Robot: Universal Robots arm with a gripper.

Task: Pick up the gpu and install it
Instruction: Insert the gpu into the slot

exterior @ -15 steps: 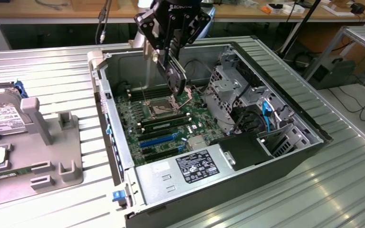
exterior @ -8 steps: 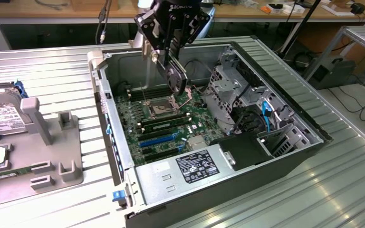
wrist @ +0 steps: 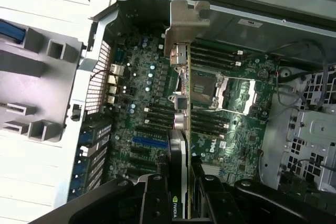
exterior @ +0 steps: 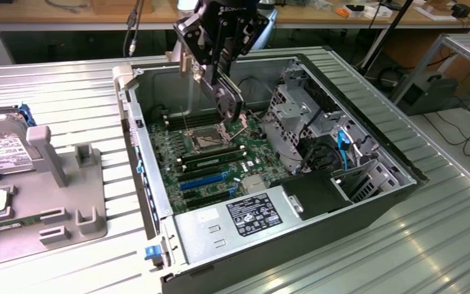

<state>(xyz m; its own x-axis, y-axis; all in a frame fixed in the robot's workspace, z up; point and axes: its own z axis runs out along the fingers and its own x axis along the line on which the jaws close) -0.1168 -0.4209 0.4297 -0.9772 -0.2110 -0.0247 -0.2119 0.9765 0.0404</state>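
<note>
The gripper (exterior: 218, 81), fingers closed on the gpu (exterior: 230, 103), hung over the open case (exterior: 145, 177) at upper centre of the frame; pickup was done, card not yet slotted

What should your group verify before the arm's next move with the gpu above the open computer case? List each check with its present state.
1. gpu gripped by the tool: ok.
2. gpu clear of the motherboard: ok, it hangs above it.
3. Blue slot free of cards: ok.
4. gpu lined up over the blue slot: not ok, it hangs by the processor socket.
5. gpu's contact edge undamaged: cannot tell.
</note>
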